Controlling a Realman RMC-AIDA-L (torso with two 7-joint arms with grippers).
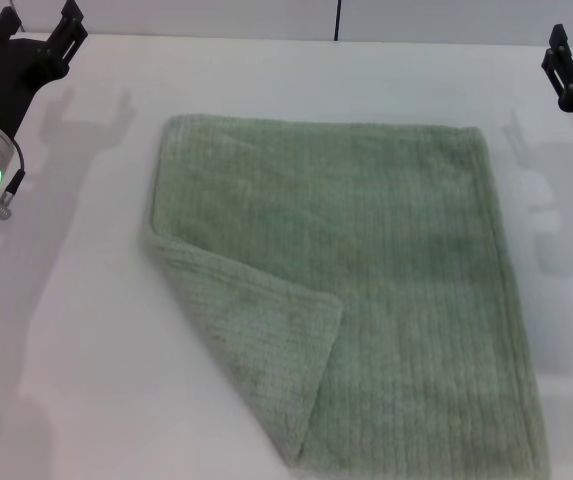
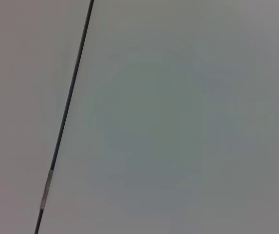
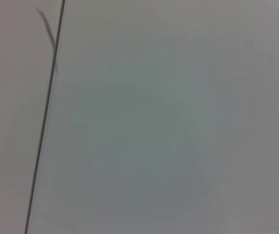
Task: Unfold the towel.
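Lying flat on the table (image 1: 86, 400), towel (image 1: 396, 270) (one corner folded over), both hands apart

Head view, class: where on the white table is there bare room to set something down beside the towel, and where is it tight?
Bare table lies between the towel and the left gripper, widest near the folded-over corner. A bare strip runs beyond the towel's far edge. On the robot's right, only a narrow strip separates towel and view edge, below the right gripper. Both grippers hang off the cloth.

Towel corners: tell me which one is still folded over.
The near-left corner of the towel: its folded flap lies doubled over the cloth, making a diagonal edge. The other three corners lie flat. Left gripper and right gripper hover apart from it.
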